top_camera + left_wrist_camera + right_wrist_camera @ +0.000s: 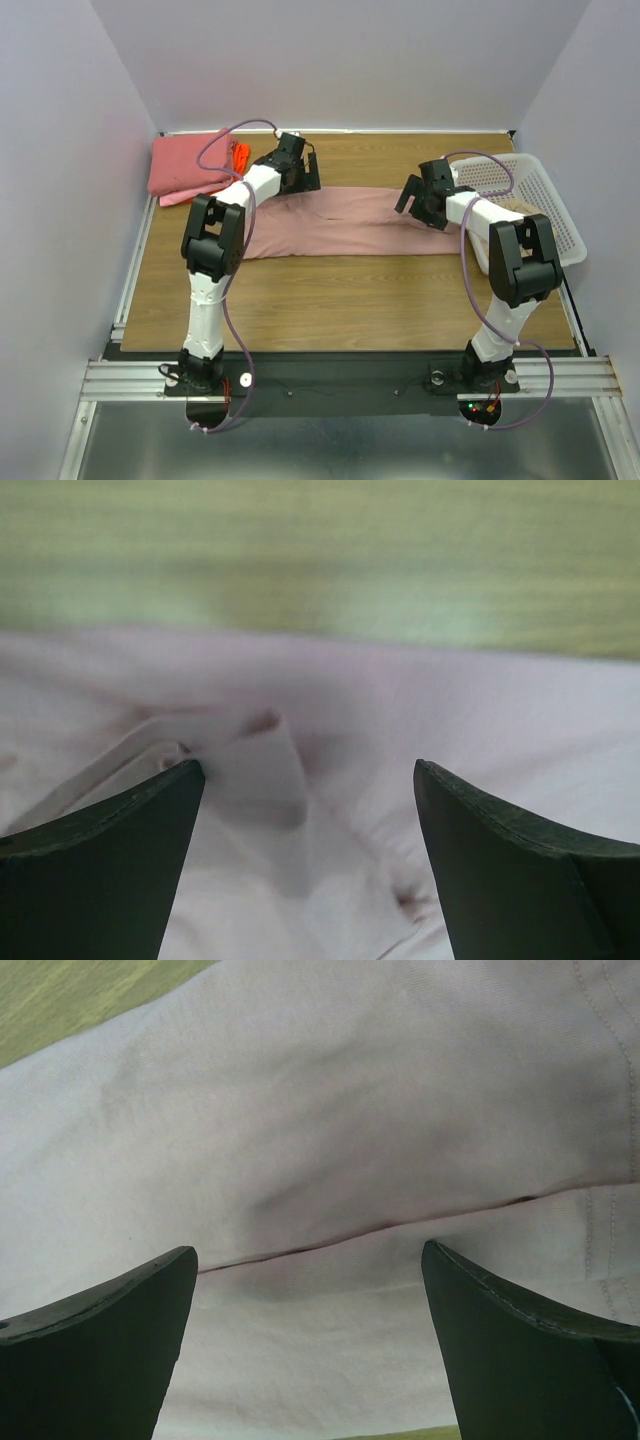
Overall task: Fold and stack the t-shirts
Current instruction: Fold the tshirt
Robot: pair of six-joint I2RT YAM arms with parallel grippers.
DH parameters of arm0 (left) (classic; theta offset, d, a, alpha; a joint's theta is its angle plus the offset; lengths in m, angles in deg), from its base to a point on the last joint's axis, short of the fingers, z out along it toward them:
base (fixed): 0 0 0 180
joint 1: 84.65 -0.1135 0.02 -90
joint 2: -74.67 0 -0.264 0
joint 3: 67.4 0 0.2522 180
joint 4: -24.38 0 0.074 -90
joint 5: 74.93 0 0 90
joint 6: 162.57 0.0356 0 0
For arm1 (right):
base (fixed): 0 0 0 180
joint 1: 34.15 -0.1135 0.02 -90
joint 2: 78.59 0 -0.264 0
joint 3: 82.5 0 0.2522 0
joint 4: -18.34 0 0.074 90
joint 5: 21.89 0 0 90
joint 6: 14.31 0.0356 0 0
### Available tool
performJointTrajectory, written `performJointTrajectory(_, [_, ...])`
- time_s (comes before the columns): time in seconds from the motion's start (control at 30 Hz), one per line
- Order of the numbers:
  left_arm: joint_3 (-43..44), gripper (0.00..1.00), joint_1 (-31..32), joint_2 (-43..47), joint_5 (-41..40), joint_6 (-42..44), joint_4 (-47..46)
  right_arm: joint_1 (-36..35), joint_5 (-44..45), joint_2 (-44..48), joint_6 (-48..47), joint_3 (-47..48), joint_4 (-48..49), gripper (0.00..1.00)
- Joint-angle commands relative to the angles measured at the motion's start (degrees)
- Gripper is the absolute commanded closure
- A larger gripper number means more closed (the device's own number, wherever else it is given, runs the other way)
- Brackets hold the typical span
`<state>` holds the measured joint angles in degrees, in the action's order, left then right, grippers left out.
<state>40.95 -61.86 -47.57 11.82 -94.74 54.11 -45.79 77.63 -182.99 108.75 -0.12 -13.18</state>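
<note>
1. The pink t-shirt lies in a long band across the middle of the table, its long axis running left to right, one end under each of your arms.
2. Your left gripper hangs over the band's far-left end. In its wrist view the fingers stand wide apart, with rumpled cloth below them and nothing between them.
3. Your right gripper hangs over the right end, its jaws equally wide. A layered edge of the shirt crosses just beyond its fingertips in the right wrist view.
4. Each arm is nearest its own end, so the coming fold likely calls for both to close on the cloth at once and carry it across the short axis.
5. At the far-left corner, a folded coral-pink shirt sits with an orange-red shirt at its right edge, near the left gripper.
6. On the right, the white basket holds a beige cloth, partly hidden by the right arm.
</note>
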Motion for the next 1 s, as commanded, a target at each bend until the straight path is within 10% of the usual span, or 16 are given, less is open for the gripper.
performJointTrajectory(0.0, [11.1, 0.02, 0.1, -3.6, -1.7, 2.8, -0.6, 0.4, 2.3, 1.2, 0.3, 0.2, 0.4, 0.00])
performJointTrajectory(0.27, [24.3, 0.02, 0.0, -9.7, -4.1, 6.1, 4.3, 0.4, 3.1, 3.8, -1.1, 0.3, 0.4, 0.00])
performJointTrajectory(0.63, [-9.5, 0.02, 3.4, 21.3, -10.2, 0.4, -4.5, 0.4, -0.5, 3.2, -1.7, 3.7, 0.4, 0.00])
performJointTrajectory(0.97, [-28.4, 0.02, 4.1, 25.3, -9.7, -6.7, -10.4, 0.4, -3.7, 7.7, 0.6, -5.1, 0.5, 0.00])
